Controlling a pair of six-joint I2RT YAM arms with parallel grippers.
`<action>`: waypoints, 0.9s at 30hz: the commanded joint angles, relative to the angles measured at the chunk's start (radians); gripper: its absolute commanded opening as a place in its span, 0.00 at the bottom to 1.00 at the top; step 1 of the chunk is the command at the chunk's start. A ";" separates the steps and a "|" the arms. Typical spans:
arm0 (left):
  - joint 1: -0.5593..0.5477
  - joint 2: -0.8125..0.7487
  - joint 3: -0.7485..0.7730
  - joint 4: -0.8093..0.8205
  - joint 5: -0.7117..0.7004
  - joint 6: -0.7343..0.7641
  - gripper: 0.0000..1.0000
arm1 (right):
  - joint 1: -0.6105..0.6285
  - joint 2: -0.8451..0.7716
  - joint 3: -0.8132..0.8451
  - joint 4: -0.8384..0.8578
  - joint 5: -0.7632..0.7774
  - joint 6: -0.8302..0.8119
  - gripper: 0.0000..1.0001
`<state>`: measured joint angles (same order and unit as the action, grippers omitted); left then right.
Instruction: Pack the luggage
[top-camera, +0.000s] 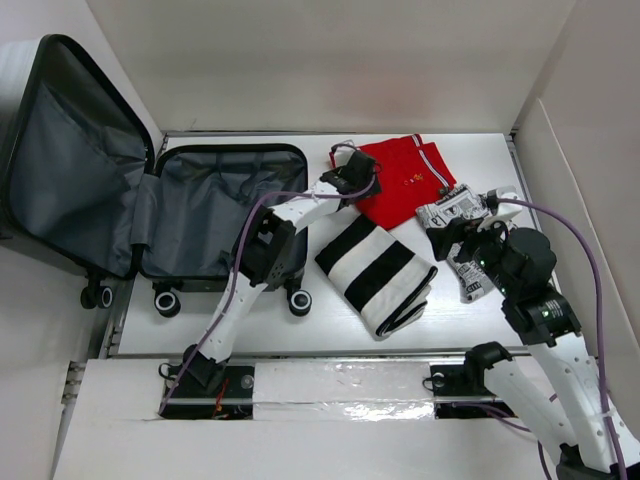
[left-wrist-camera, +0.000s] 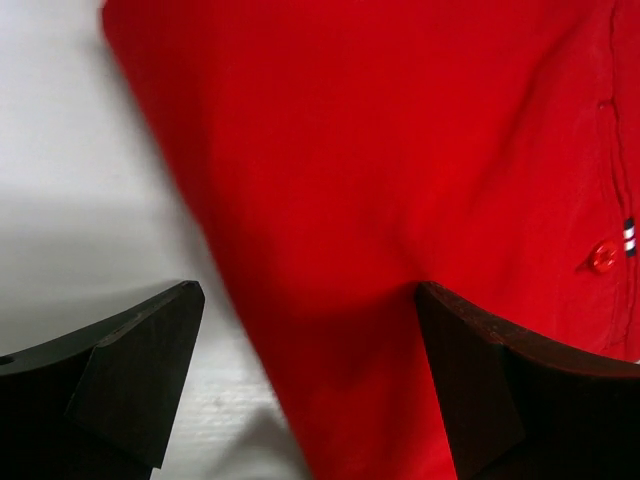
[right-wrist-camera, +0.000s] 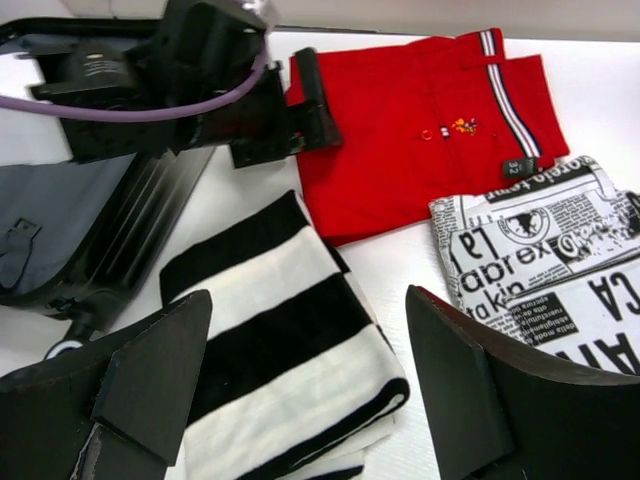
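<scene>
Your left end effector (left-wrist-camera: 305, 290) and right end effector (right-wrist-camera: 308, 293): spread wide, empty.
Red fabric shorts (left-wrist-camera: 400, 150) lie under the left, folded black-and-white striped cloth (right-wrist-camera: 270, 330) under the right.

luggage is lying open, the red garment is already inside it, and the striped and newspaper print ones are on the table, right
Not quite. The red garment is not inside the luggage; it lies on the table beside it, as the top external view shows. The luggage is open, and the striped garment and newspaper-print garment are on the table.
</scene>
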<state>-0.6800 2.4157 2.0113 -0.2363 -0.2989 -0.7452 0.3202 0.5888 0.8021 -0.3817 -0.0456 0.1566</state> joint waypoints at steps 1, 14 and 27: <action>0.011 0.052 0.110 -0.064 0.033 -0.043 0.85 | -0.006 -0.017 0.006 0.061 -0.048 -0.023 0.84; 0.010 0.164 0.168 0.067 0.179 -0.125 0.56 | -0.006 -0.049 -0.014 0.118 -0.114 -0.005 0.83; 0.094 0.059 0.271 0.404 0.334 0.015 0.00 | -0.006 -0.053 -0.098 0.202 -0.244 0.009 0.79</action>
<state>-0.6071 2.5404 2.1525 0.0166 -0.0238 -0.7849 0.3202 0.5407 0.7166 -0.2653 -0.2424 0.1547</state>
